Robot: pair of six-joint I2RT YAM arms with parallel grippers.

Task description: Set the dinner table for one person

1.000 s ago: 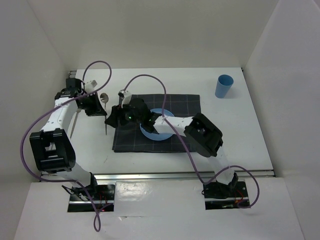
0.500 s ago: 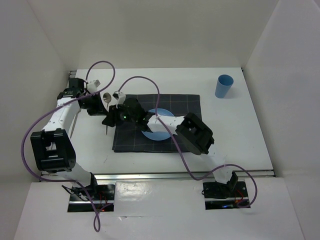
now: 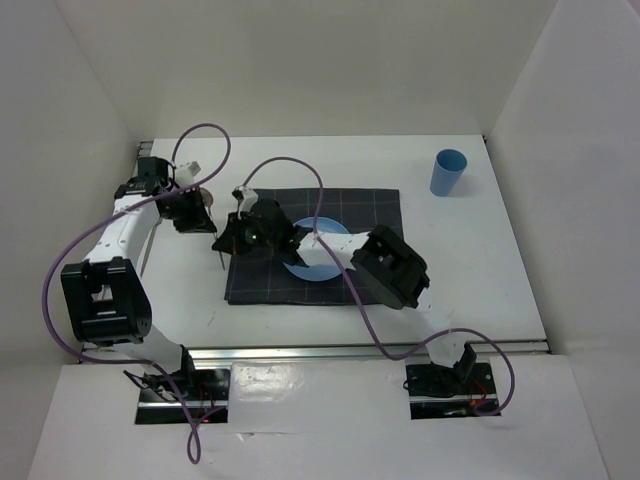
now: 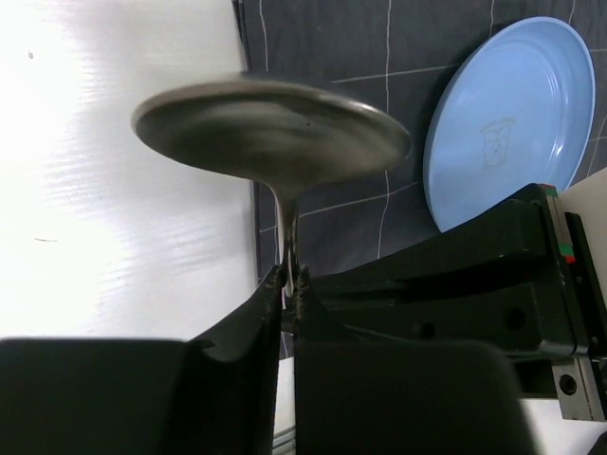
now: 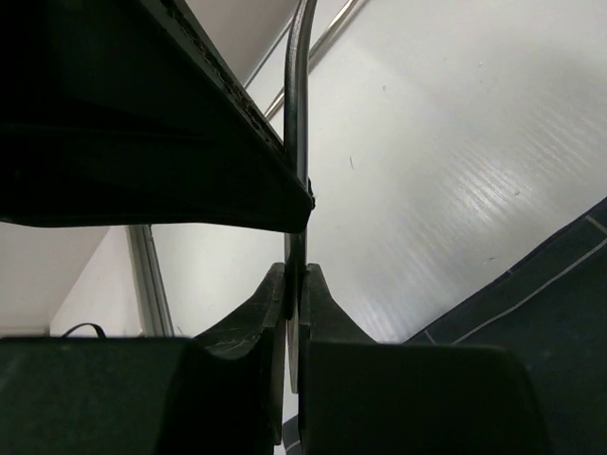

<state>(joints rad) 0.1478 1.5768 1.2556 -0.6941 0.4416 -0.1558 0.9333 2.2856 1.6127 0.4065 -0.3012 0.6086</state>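
A metal spoon (image 4: 275,128) hangs over the white dinner table (image 3: 470,260), just off the left edge of the dark checked mat (image 3: 370,215). My left gripper (image 4: 292,280) is shut on the spoon's neck, just under the bowl. My right gripper (image 5: 296,275) is shut on the thin spoon handle (image 5: 296,114), right beside the left gripper's black fingers (image 5: 190,161). In the top view the left gripper (image 3: 200,207) and right gripper (image 3: 224,242) meet at the mat's left edge. A blue plate (image 4: 512,114) lies on the mat, partly hidden under the right arm.
A blue cup (image 3: 448,172) stands upright at the far right of the table. A metal rail (image 3: 380,349) runs along the near edge. White walls enclose the table on three sides.
My right gripper has closed from open onto the spoon handle. The right arm shifted slightly left; the left gripper stayed shut on the spoon.
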